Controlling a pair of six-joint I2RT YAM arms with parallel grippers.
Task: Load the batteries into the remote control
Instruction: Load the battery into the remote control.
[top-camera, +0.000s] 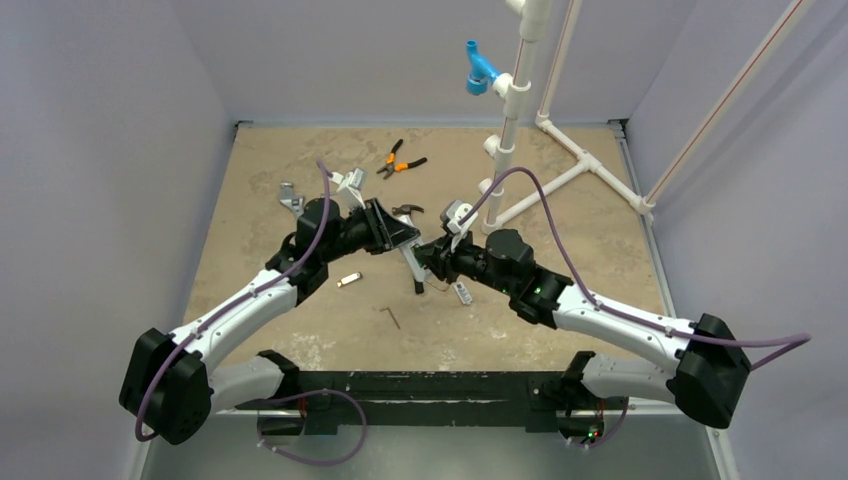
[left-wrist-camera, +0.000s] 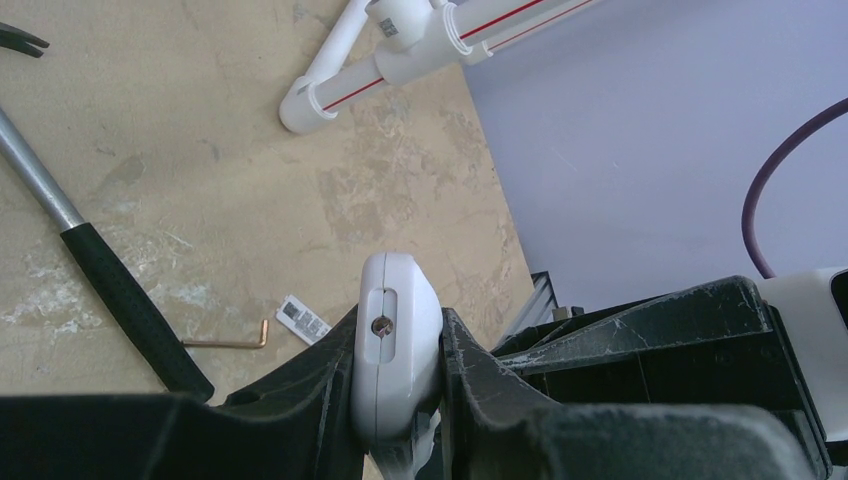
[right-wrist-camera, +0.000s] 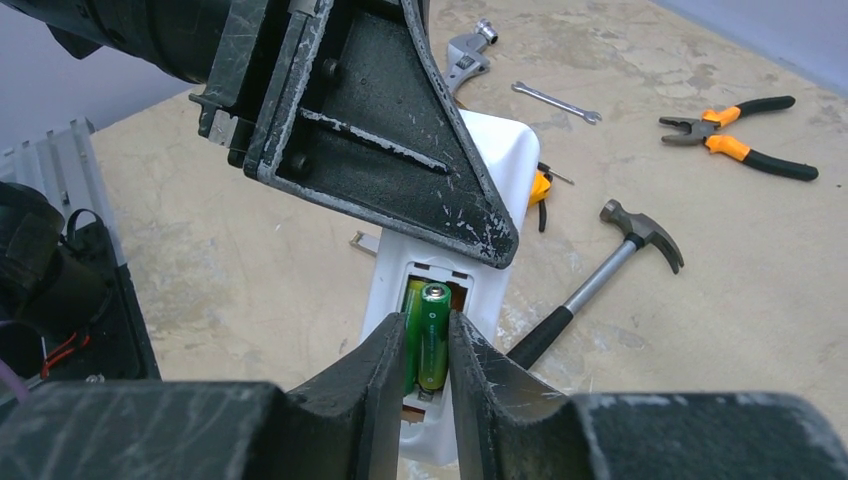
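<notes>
Left hand (left-wrist-camera: 398, 325) clamps remote control (left-wrist-camera: 398, 285); right hand (right-wrist-camera: 428, 335) releases battery (right-wrist-camera: 434, 305); left arm (top-camera: 240, 305), right arm (top-camera: 610, 312) angled inward.

This looks like a robotics laboratory test cell. Plain pale violet walls (top-camera: 100, 150) close in one desk (top-camera: 560, 330) with a sand-coloured top. Two robot arms (top-camera: 240, 310) are bolted at its near edge. A white pipe frame (top-camera: 511, 120) stands on it, and workshop tools lie about: pliers (top-camera: 402, 162), a hammer (right-wrist-camera: 590, 285), a wrench (right-wrist-camera: 465, 55).
</notes>
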